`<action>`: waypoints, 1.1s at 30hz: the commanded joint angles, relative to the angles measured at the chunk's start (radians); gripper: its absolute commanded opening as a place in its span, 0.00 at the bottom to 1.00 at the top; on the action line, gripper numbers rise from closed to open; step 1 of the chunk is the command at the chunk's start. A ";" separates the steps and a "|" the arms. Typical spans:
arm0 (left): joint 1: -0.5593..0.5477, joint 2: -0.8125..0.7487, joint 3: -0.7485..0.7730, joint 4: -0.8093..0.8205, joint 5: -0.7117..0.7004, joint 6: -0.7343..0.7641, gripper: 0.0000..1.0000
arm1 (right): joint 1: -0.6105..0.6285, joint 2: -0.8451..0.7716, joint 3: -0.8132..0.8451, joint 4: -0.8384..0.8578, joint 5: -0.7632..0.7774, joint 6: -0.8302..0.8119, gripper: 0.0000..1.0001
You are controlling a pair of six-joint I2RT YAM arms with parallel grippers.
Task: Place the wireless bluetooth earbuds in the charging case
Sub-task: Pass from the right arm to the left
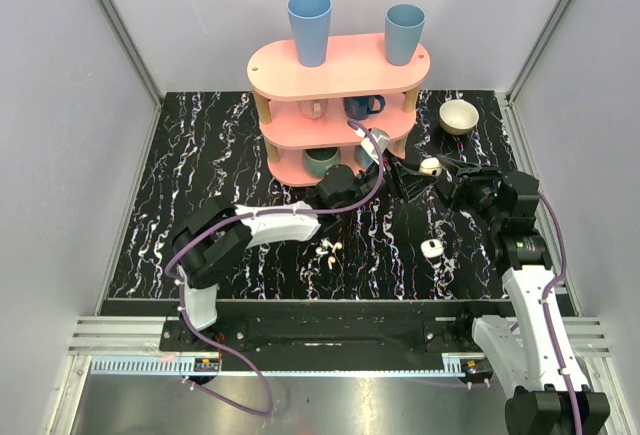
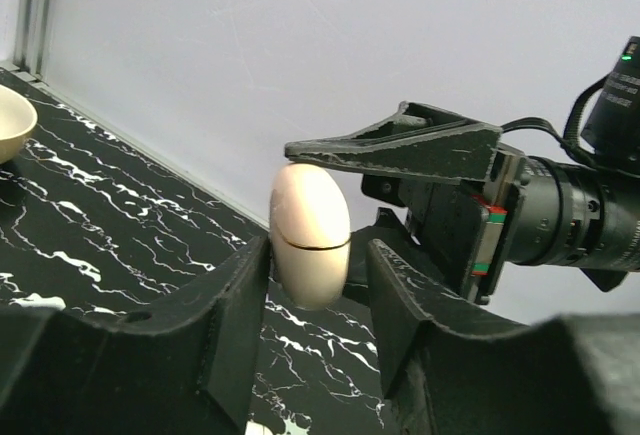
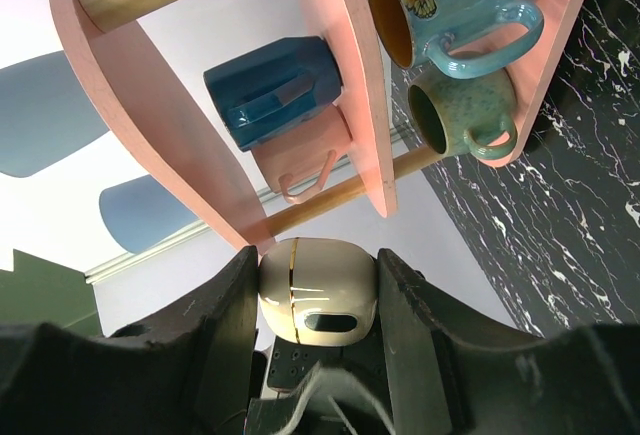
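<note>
So the earbuds (image 1: pixel 328 252) were lying loose on the black marbled table (image 1: pixel 230 155), toward the near side between the two arms, with nothing touching them. The case (image 3: pixel 318 300) was up off the table, closed, squeezed between the right gripper's (image 3: pixel 318 275) fingers just in front of the pink shelf (image 1: pixel 340 65). The left gripper (image 2: pixel 317 255) had its jaws partway apart either side of that same case. Couldn't tell if they were actually pinching it.
</note>
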 commanded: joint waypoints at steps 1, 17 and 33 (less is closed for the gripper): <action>0.007 0.021 0.047 0.075 0.002 -0.037 0.44 | 0.007 -0.007 0.038 0.047 -0.030 -0.014 0.00; 0.015 0.029 0.065 0.091 0.000 -0.048 0.43 | 0.007 -0.001 0.032 0.046 -0.039 -0.012 0.00; 0.015 0.030 0.058 0.092 -0.001 -0.049 0.46 | 0.007 0.002 0.032 0.053 -0.033 -0.009 0.00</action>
